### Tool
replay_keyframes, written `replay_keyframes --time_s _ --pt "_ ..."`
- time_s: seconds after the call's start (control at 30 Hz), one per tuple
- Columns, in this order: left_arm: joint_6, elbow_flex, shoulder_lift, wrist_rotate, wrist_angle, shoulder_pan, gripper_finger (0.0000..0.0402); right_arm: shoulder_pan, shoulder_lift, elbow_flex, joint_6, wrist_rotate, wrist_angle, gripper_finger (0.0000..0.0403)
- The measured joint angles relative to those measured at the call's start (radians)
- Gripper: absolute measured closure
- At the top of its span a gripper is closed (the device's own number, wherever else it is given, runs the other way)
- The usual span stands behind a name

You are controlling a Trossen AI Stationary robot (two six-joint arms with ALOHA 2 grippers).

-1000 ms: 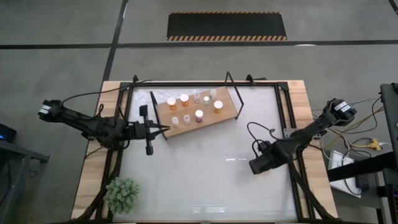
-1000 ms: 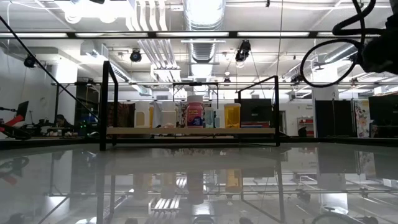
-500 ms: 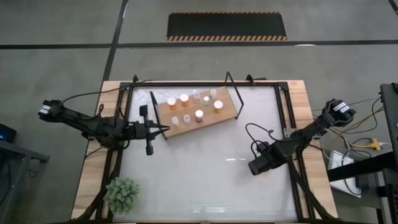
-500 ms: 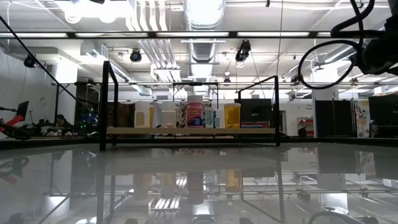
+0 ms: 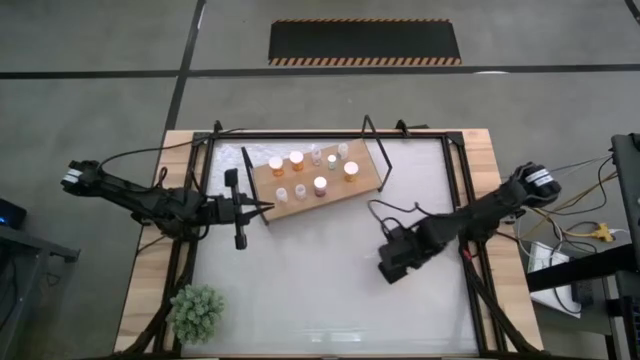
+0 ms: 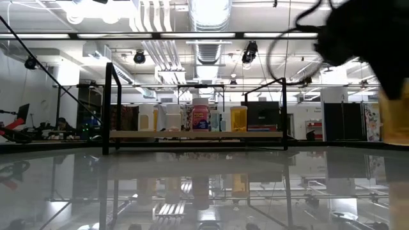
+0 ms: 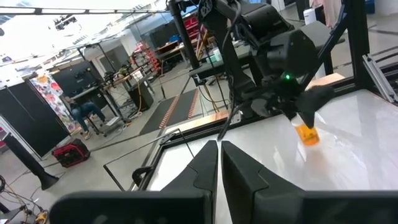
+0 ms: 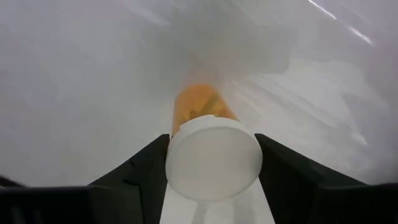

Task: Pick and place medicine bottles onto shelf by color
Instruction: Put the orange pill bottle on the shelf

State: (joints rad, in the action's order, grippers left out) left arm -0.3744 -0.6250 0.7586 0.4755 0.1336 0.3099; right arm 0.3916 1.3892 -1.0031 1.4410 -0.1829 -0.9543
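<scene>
The shelf [image 5: 318, 176], a light-brown board with black wire ends, stands at the table's far middle. Several medicine bottles [image 5: 320, 184] stand upright on it, orange, clear and purplish, all white-capped. In the low view they stand in a row [image 6: 200, 119]. My left gripper [image 5: 268, 208] is shut and level, its tips just off the shelf's left end, holding nothing. My right gripper [image 5: 390, 268] hangs over the table's middle right, shut on an orange medicine bottle [image 7: 306, 134], which also shows at the low view's right edge [image 6: 393, 115]. My right gripper pinches the orange bottle by its white cap [image 8: 214, 158], one finger on each side of the cap. The fingers come from above, slanting steeply down. The bottle hangs upright below them, its orange body [image 8: 200, 102] clear of the table.
A small green plant [image 5: 196, 312] sits at the table's near left corner. Black frame rails [image 5: 455, 180] run along the table's sides. A loose black cable [image 5: 400, 212] loops above my right arm. Bare white tabletop [image 5: 300, 280] lies between the shelf and the near edge.
My right gripper has gone toward the table's left and a little up, rolling about its own axis. In the low view it now looms larger at the right, with the orange bottle showing below it.
</scene>
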Motion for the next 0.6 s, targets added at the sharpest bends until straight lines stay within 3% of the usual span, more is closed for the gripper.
replay_keyframes --time_s 0.3,0.6 --pt "0.0 0.0 0.006 0.0 0.009 0.0 0.0398 -0.149 0.267 -0.369 -0.43 0.01 -0.166 0.0202" --pt "0.0 0.0 0.006 0.0 0.008 0.0 0.0398 -0.289 0.451 -0.753 -0.836 0.156 -0.365 0.0202"
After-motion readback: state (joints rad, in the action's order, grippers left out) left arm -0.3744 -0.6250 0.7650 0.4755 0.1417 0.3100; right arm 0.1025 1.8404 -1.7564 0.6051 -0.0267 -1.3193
